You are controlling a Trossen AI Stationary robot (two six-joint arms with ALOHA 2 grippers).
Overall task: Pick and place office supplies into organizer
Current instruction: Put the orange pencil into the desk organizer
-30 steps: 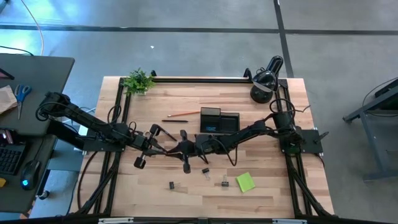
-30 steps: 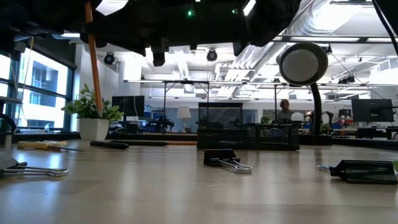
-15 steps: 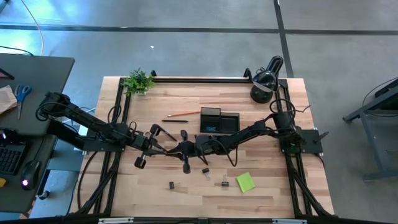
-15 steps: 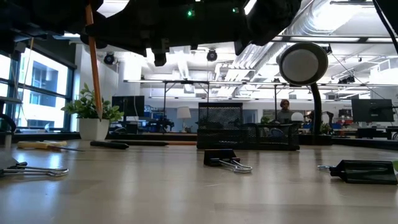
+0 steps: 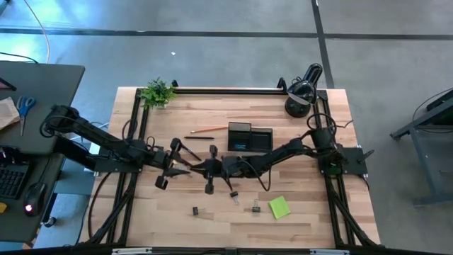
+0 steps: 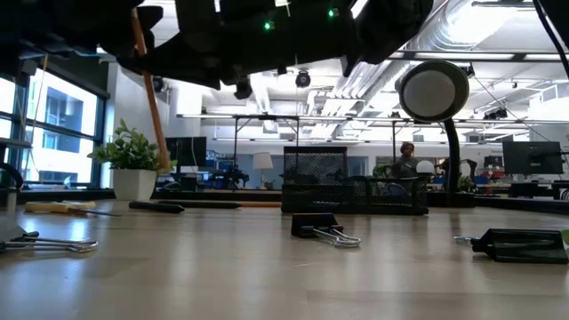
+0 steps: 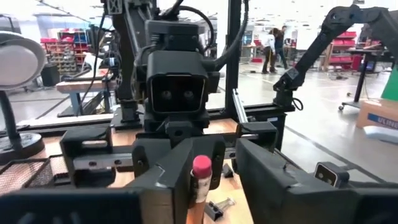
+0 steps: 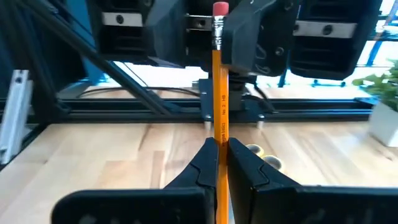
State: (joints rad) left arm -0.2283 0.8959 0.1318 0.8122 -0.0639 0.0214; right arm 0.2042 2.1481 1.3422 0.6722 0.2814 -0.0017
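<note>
An orange pencil (image 8: 219,93) with a pink eraser (image 7: 201,168) stands nearly upright above the table's middle, eraser end up. My right gripper (image 8: 219,155) is shut on its shaft. My left gripper (image 7: 214,180) faces it, open, with a finger on either side of the eraser end. In the low view the pencil (image 6: 151,98) hangs slanted below both grippers, its tip clear of the table. The black mesh organizer (image 5: 250,137) stands just beyond the grippers. My right gripper pinches the pencil's shaft (image 8: 219,144) between its two fingertips, well below the eraser. The fingers come level from the table's right side and lie across the pencil. The pencil is lifted clear and slightly tilted. Whether a left finger (image 7: 177,177) touches the eraser end, I cannot tell.
A second pencil (image 5: 202,130) and a black pen (image 5: 195,137) lie left of the organizer. Binder clips (image 5: 196,210) (image 5: 233,195) (image 5: 255,207) and a lime-green sticky pad (image 5: 279,207) lie near the front. A lamp (image 5: 301,88) and a plant (image 5: 157,92) stand at the far corners.
My left gripper has opened off the pencil's eraser end. My right gripper has turned at the wrist, and the pencil has tipped a little further, its lower end swinging toward the table's right. Neither arm has shifted place.
</note>
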